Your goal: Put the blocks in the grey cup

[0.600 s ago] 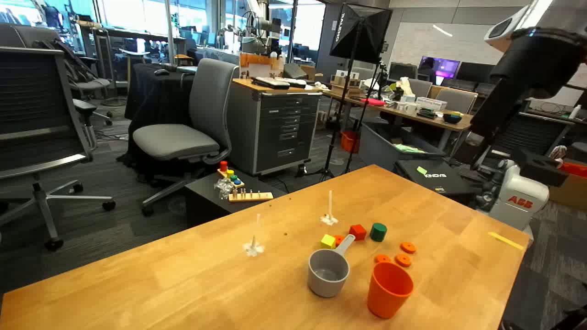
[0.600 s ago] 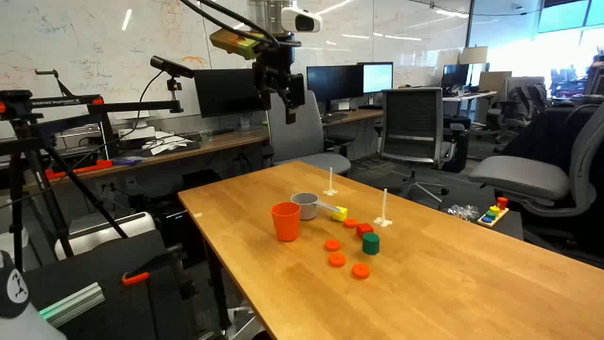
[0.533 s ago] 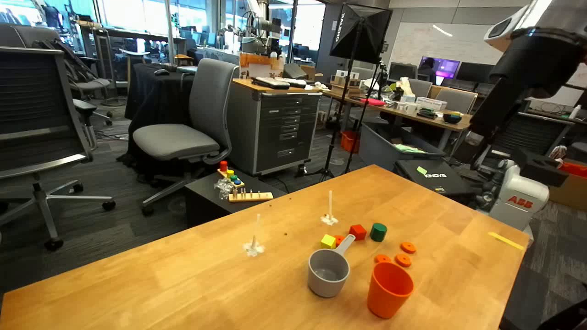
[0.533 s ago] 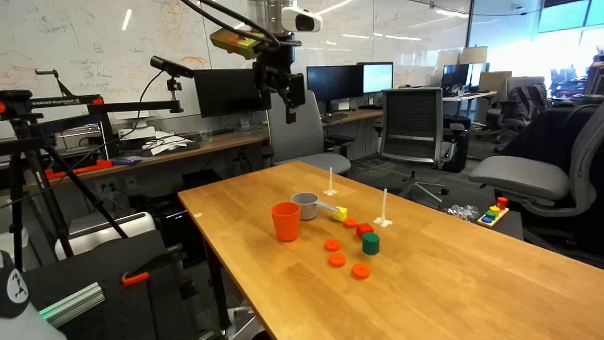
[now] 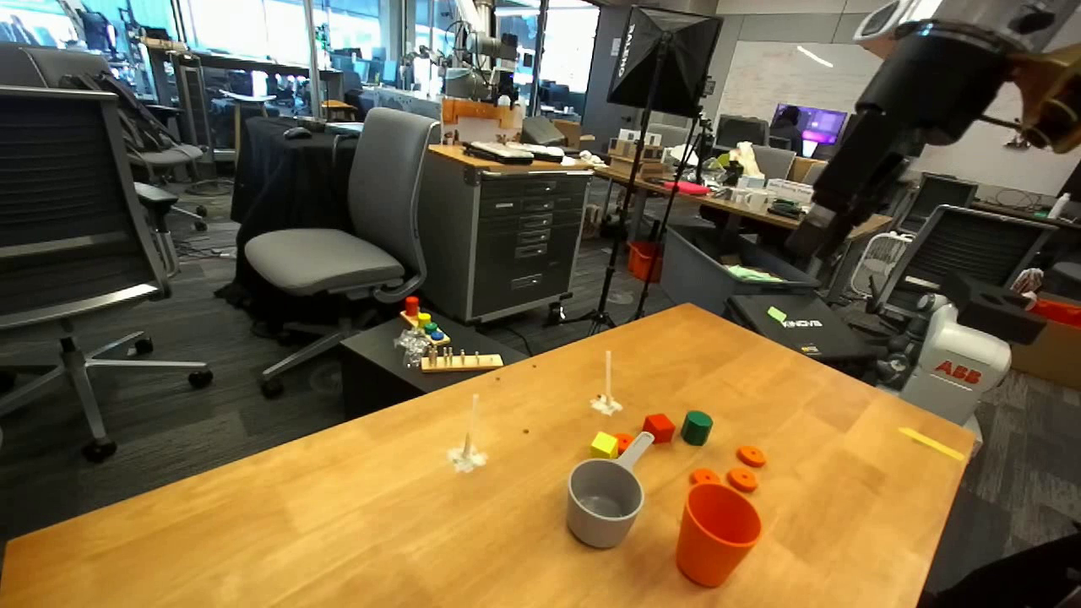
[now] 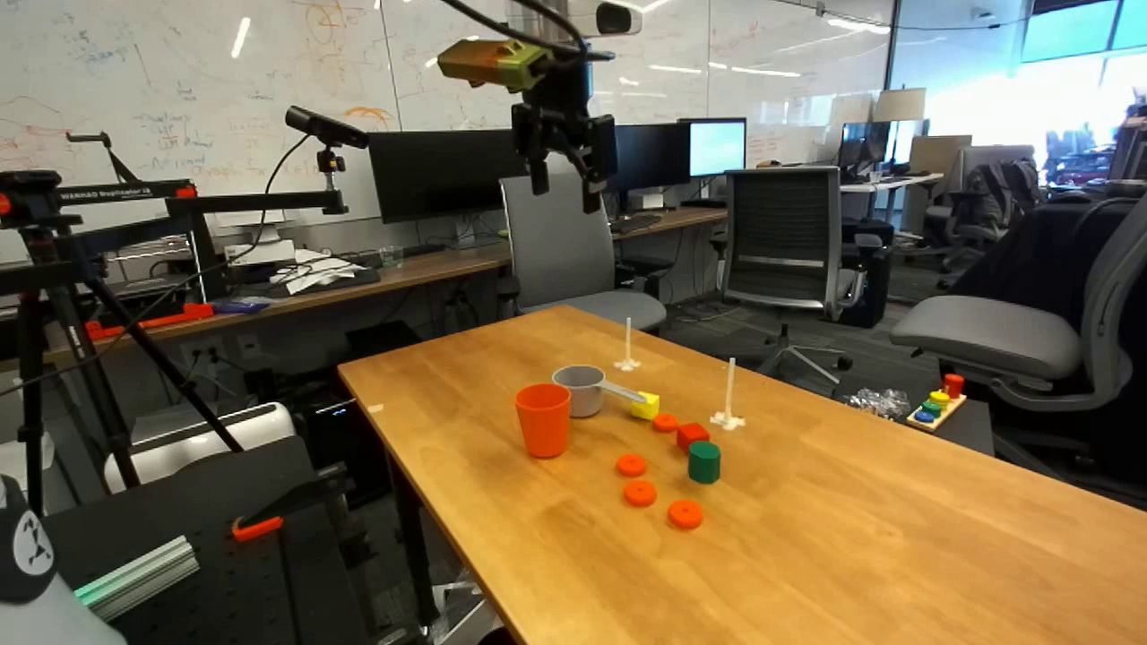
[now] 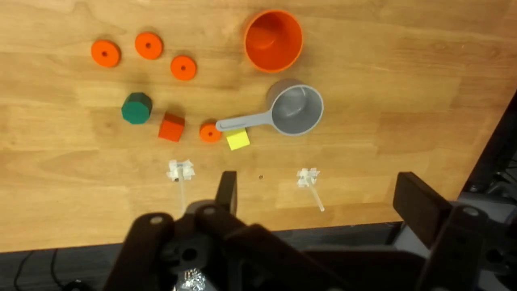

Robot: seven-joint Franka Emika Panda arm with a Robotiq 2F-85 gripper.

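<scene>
Wrist view. Tool point(image 7: 317, 194): released, jaws wide apart, bottom of frame. Grey cup point(image 7: 297, 109): upright on the desk point(image 7: 424, 101), right of upper centre. Yellow block point(image 7: 238, 140), red block point(image 7: 171, 129), green block point(image 7: 136, 110): on the desk, left of grey cup. Orange discs point(image 7: 148, 51): three at upper left, one between red block and yellow block. Orange cup point(image 7: 278, 44): top centre.

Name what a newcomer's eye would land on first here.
Probably the bright orange cup, upright on the table beside the grey cup. Then the green block near the red block, both past the tip of the grey cup's handle. The open gripper hangs higher up, holding nothing.
</scene>
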